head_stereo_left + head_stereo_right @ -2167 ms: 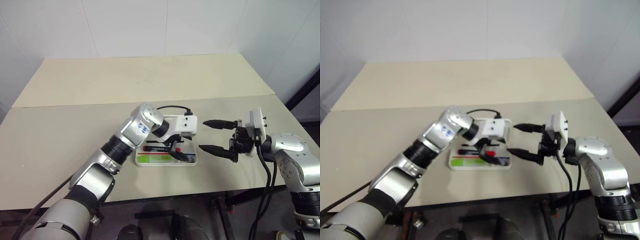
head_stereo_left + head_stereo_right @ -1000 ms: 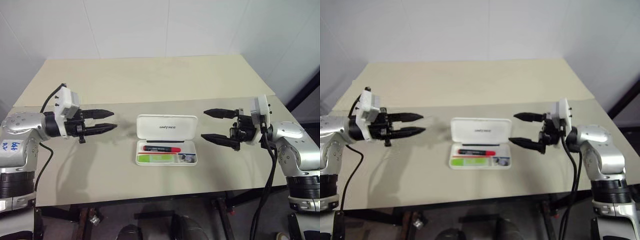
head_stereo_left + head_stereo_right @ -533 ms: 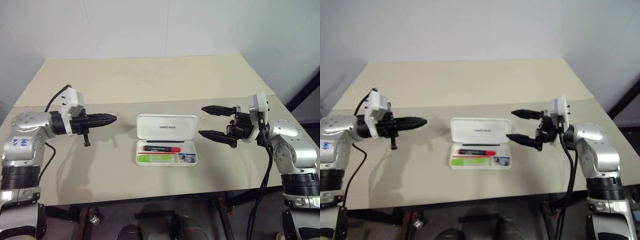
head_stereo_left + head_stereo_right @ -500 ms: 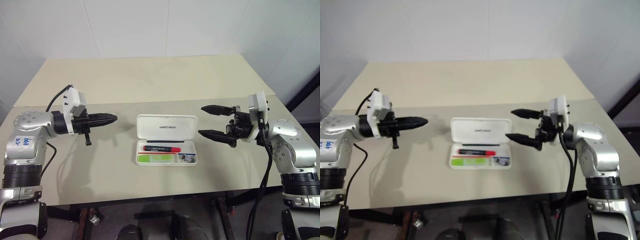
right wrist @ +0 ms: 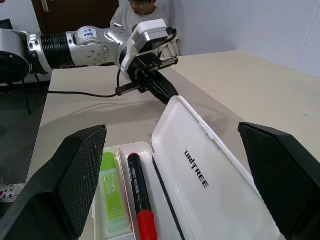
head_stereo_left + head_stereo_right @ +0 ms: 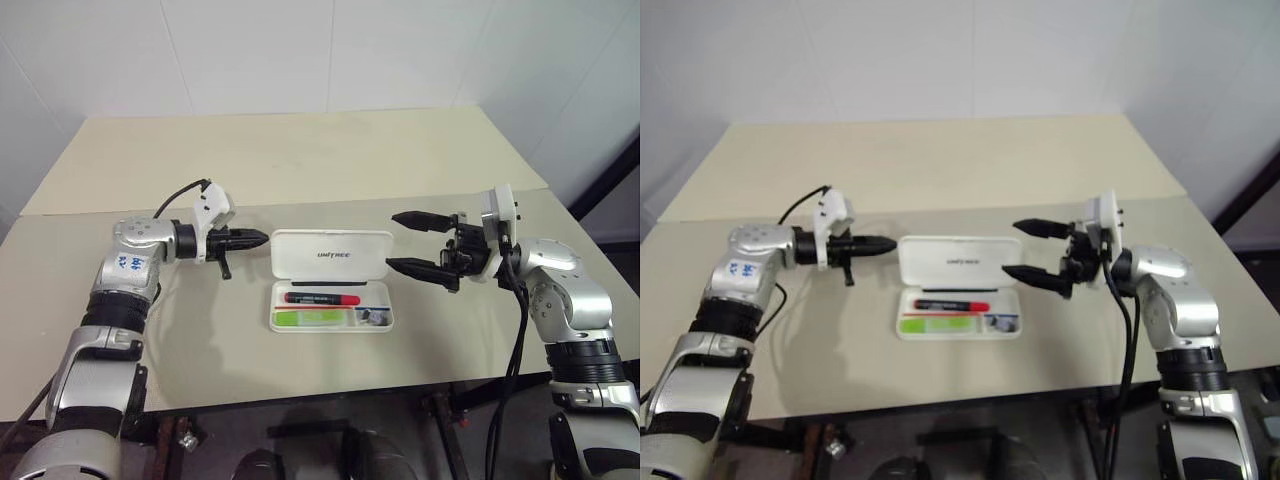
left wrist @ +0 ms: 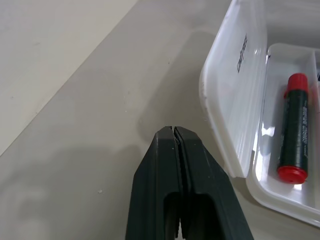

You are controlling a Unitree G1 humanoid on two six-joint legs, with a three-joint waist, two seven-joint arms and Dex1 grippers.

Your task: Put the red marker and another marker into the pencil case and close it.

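Note:
The white pencil case [image 6: 333,255] lies open mid-table, its "UNITREE" lid tilted up at the back. Inside the tray lie the red marker [image 6: 322,298] and, in front of it, the light-green marker [image 6: 310,318]. My left gripper [image 6: 262,238] is shut on nothing, its tip close beside the lid's left end; the left wrist view shows its closed fingers [image 7: 195,165] just short of the lid [image 7: 235,90], with the red marker [image 7: 294,130] beyond. My right gripper [image 6: 391,241] stands open just right of the case, pointing at it, with nothing between its fingers.
A small dark stub [image 6: 372,317] sits in the tray's right compartment. Bare beige tabletop [image 6: 300,160] stretches behind the case, with a seam running across it, and the front edge [image 6: 300,385] is near. A person [image 5: 142,10] sits beyond the table's left end.
My left gripper is still closed and has moved a short way right, up to the lid's left end. The right gripper has stayed open and almost in place.

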